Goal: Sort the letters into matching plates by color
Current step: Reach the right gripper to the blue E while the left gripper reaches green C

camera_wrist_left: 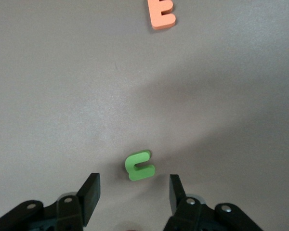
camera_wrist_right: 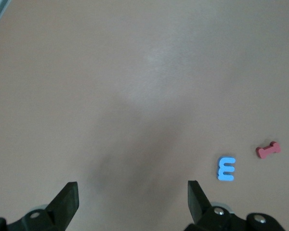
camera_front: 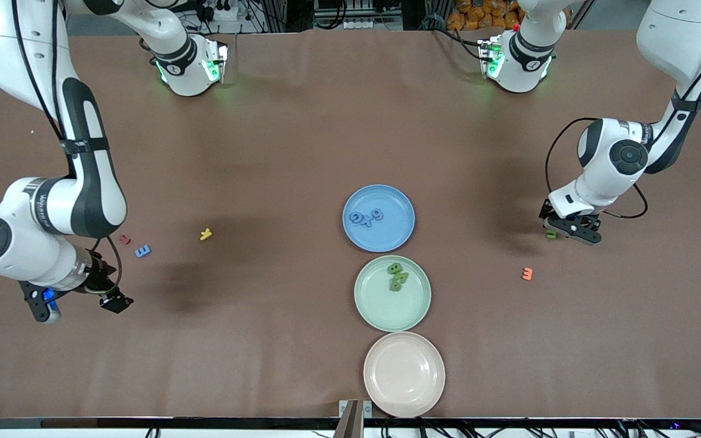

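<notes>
You're mid-sort here. The blue plate [camera_front: 378, 218] already has three blue letters [camera_front: 366, 216] on it, and the mint green plate [camera_front: 392, 293], the next one toward the front camera, has a little clump of green letters [camera_front: 396, 277]. I can't tell exactly how many.

The step in hand looks like the pickup of the loose green letter [camera_wrist_left: 139, 165] at the left arm's end of the table. Your left gripper [camera_wrist_left: 134, 192] sits low right over it, fingers spread and empty, and the letter lies flat just off the line between the tips. I'd nudge it to centre, drop, then pinch; the piece is thin, so you'll want to go right to the tabletop.

Your right gripper [camera_wrist_right: 132, 197] hangs over bare table at the right arm's end, fingers wide apart, nothing held. The blue E [camera_wrist_right: 226, 169] lies nearby, next to a small red piece [camera_wrist_right: 269, 149]. That E is probably its next job.

Skip the orange E [camera_wrist_left: 161, 13], the yellow letter [camera_front: 205, 234] and the beige plate [camera_front: 404, 373].
</notes>
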You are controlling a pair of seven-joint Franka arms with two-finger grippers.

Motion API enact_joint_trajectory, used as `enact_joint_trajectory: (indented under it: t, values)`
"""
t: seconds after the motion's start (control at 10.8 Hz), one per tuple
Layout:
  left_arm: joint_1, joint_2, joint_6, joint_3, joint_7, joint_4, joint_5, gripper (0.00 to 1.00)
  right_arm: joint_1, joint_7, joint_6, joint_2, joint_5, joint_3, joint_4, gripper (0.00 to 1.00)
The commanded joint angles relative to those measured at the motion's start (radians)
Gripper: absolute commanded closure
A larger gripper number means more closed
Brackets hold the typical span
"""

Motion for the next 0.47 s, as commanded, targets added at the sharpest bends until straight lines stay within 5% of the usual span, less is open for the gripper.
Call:
enact_joint_trajectory:
  t: [0.0, 0.37]
  values:
    - [0.009, 0.002, 0.025, -0.003, 0.015, -0.012, -0.050, 0.35, -0.037, 0.047, 0.191, -0.104, 0.012, 0.012, -0.274, 0.00]
    - [0.008, 0.018, 0.025, -0.003, 0.013, -0.009, -0.081, 0.39, -0.050, 0.039, 0.268, -0.164, 0.017, 0.012, -0.415, 0.00]
